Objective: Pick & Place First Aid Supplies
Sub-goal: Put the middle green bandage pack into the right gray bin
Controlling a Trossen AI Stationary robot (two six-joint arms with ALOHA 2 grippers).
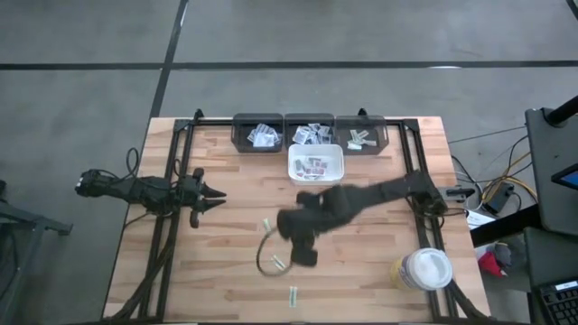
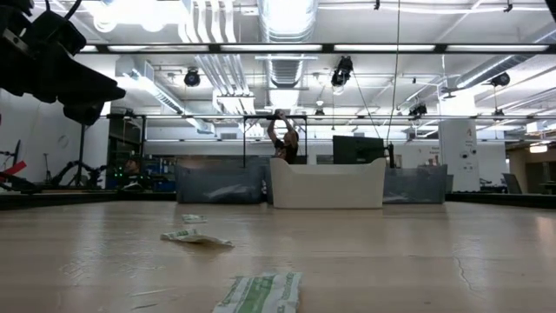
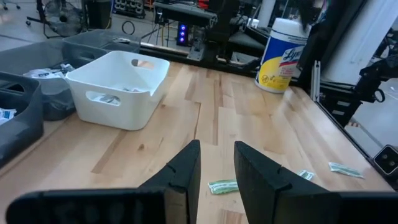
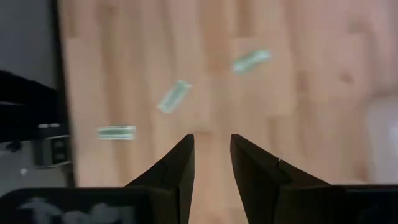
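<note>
Several packets are already lying in the white square plastic tray [image 1: 315, 167]; three greenish-printed flat packets [image 4: 173, 96] are waiting on the wooden desk [image 1: 226, 171] nearby, the right claw [image 4: 211, 155] hovering spread and empty.

The counter [image 1: 226, 190] is pale blond wood in long planks with darker seams, edged by a black frame [image 1: 172, 181]. The white tray [image 3: 118, 90] is plain white, holding packets with red print [image 1: 314, 167]. Behind it stand three dark grey bins [image 1: 258, 135], their packets [image 1: 263, 135] white with blue marks, but pale with green print in the right one. The loose packets on the wood [image 3: 222, 186] are pale with green print, as is the nearest one [image 2: 261, 293] in the low view. The jar [image 3: 281, 55] has a white lid and a yellow label with blue lettering. Both arms are black, the left hand [image 3: 216, 180] and the right hand [image 4: 211, 168] alike. The floor [image 1: 90, 81] is grey with dark lines.
</note>
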